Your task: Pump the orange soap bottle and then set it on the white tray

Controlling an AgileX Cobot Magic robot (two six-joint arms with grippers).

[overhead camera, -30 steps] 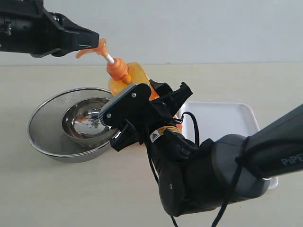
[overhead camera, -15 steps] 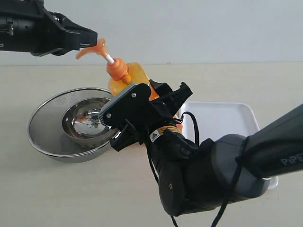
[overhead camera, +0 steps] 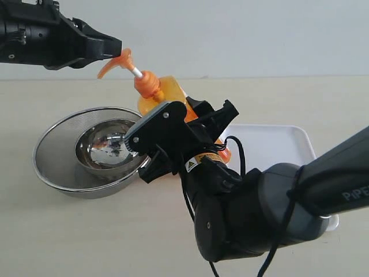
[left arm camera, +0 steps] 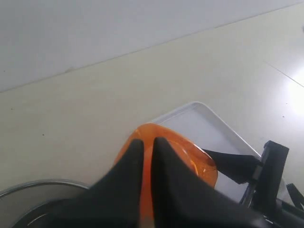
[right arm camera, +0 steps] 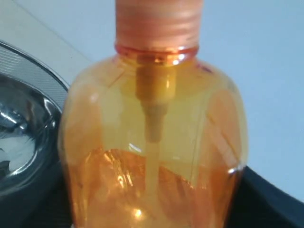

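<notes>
Over the last second the orange soap bottle (overhead camera: 164, 92) has edged a little away from the steel bowl (overhead camera: 57, 144). The left pincer (overhead camera: 115, 47) - jaws shut, holding nothing - has followed, and its tip is at the top of the pump head (overhead camera: 118, 60). The white stem (overhead camera: 135, 72) shows at full length, so I judge the pump stroke not yet made. The right pincer (overhead camera: 193, 115) grips the bottle's body with wide-set jaws. It holds the bottle tilted just beside the bowl, between the bowl and the white tray (overhead camera: 288, 138), spout leaning bowlward, its base hidden. On the bench (overhead camera: 86, 231) - one bottle, one bowl in a mesh strainer, one tray; two pincers.

The soap bottle (overhead camera: 164, 93) leans between the bowl (overhead camera: 53, 173) on its left and the tray (overhead camera: 277, 144) on its right.
</notes>
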